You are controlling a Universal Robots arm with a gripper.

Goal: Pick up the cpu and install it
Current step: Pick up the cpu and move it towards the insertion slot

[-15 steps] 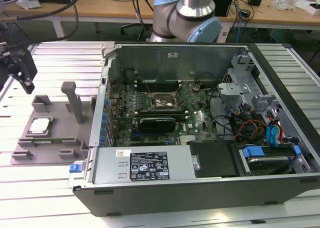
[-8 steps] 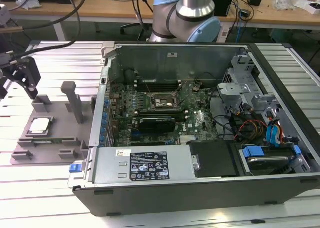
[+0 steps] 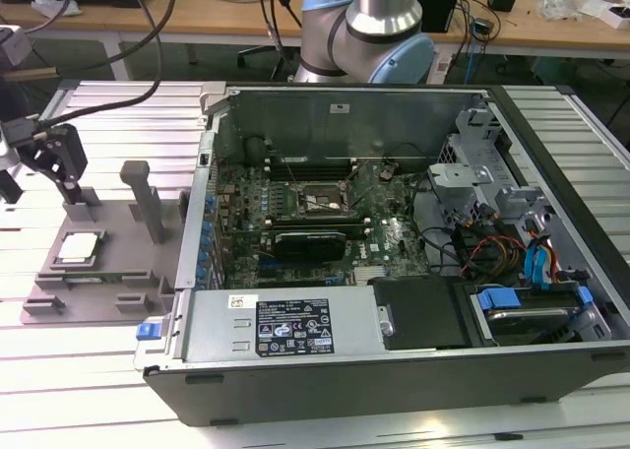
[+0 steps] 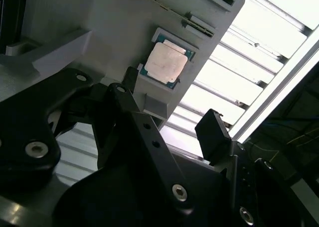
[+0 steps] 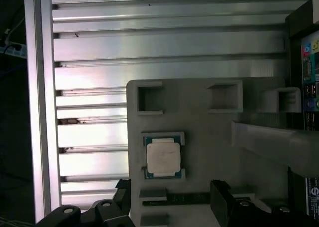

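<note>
The cpu point(image 3: 79, 247) is a small square chip with a silver top. It lies flat in a recess of the grey plastic fixture point(image 3: 118, 272) on the exterior view's left. Both wrist views show the cpu point(image 5: 162, 156) point(image 4: 166, 62) in its pocket. My gripper point(image 3: 61, 178) hangs above the fixture's far end, just beyond the cpu. It is open, its black fingers point(image 5: 222, 193) spread wider than the chip with nothing between them. The black-and-metal socket frame point(image 3: 313, 201) sits on the motherboard inside the open computer case.
The open computer case point(image 3: 394, 360) lies on the slatted aluminium table point(image 3: 69, 370), right of the fixture. Upright grey posts point(image 3: 148, 201) rise from the fixture beside the cpu. Cables, drive bays and a black cover point(image 3: 423, 313) fill the case's near right part.
</note>
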